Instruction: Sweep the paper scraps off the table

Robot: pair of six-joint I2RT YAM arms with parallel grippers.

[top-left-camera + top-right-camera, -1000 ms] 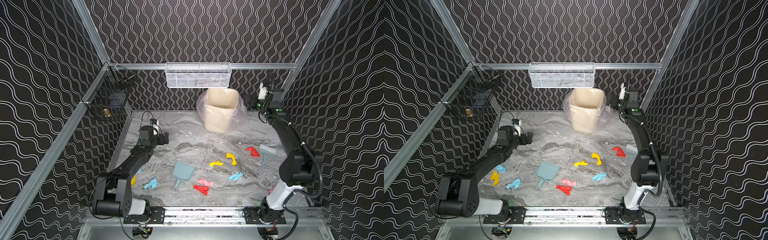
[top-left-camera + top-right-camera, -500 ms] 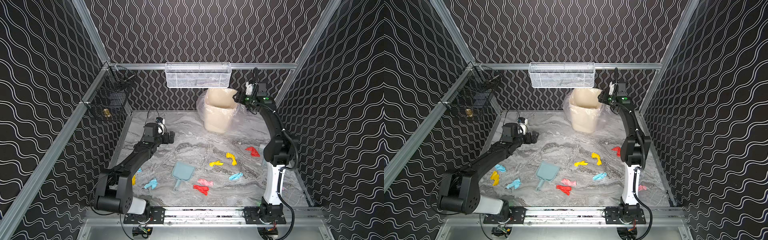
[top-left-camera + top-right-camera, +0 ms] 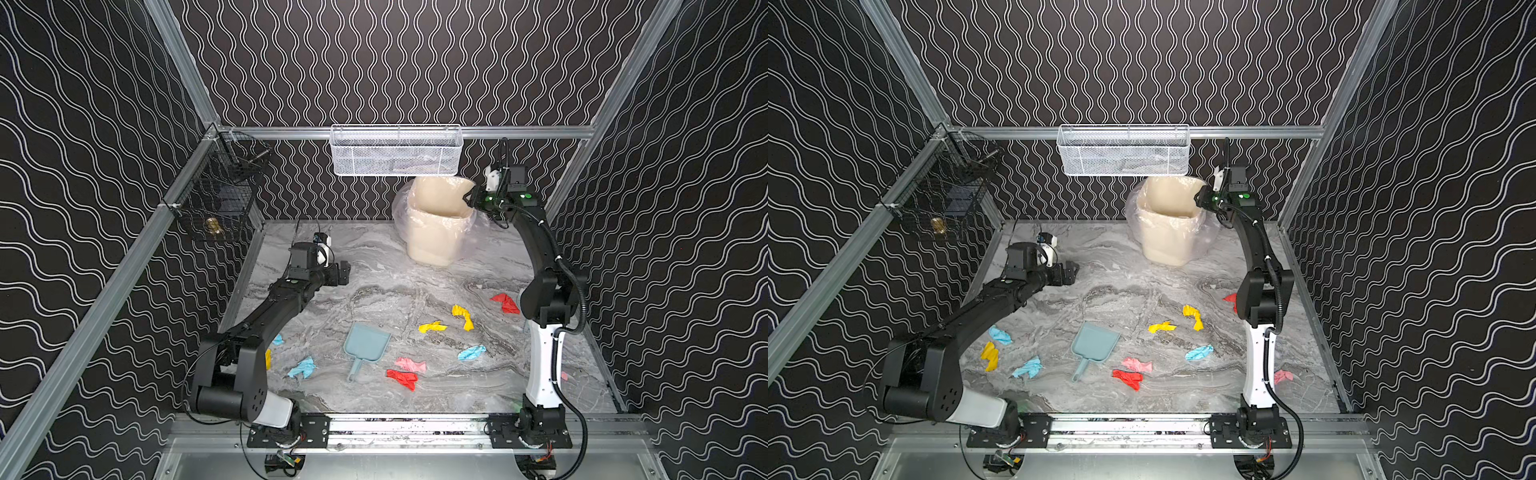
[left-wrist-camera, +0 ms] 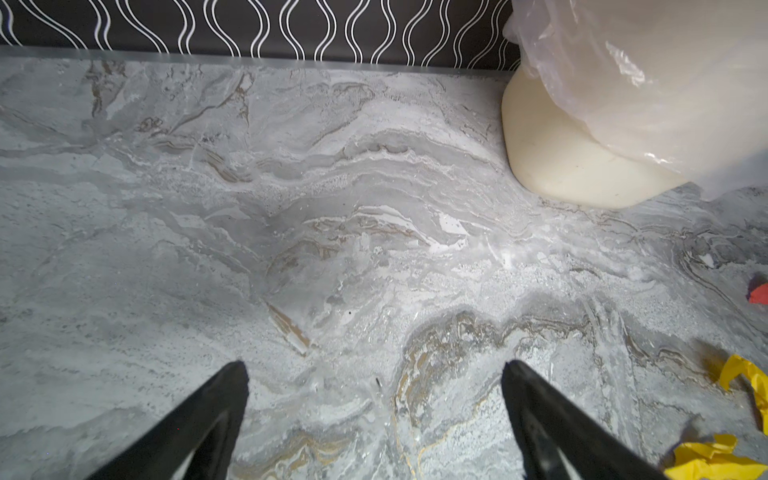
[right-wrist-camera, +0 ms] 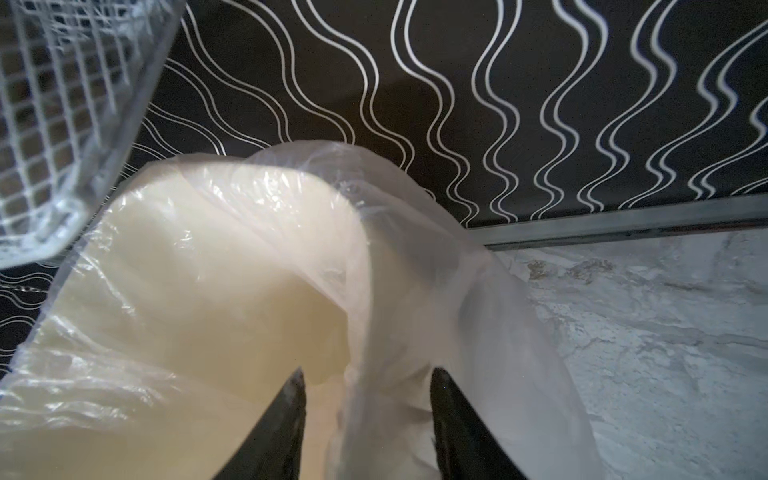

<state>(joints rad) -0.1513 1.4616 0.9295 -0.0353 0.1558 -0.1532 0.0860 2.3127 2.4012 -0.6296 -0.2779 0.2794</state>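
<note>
Several paper scraps lie on the marble table (image 3: 386, 266): yellow ones (image 3: 462, 316) (image 3: 1160, 327), red ones (image 3: 505, 302) (image 3: 402, 378), pink ones (image 3: 410, 365) and light blue ones (image 3: 471, 352) (image 3: 1027, 368). Two yellow scraps (image 4: 748, 382) show in the left wrist view. My left gripper (image 3: 345, 272) (image 4: 374, 370) hovers open over bare table at the back left. My right gripper (image 3: 468, 198) (image 5: 368, 374) is raised at the cream bin (image 3: 436, 232). Its jaws stand partly apart, one on each side of the bin's lined rim (image 5: 357, 324).
A pale blue dustpan (image 3: 365, 343) lies mid-table among the scraps. A clear plastic liner (image 5: 415, 249) drapes over the bin. A white mesh basket (image 3: 395, 151) hangs on the back rail above the bin. A black wire basket (image 3: 220, 199) hangs on the left rail.
My right arm has swung from the back right corner over to the bin, and its jaws have narrowed around the rim. My left gripper has moved rightward a little, still open.
</note>
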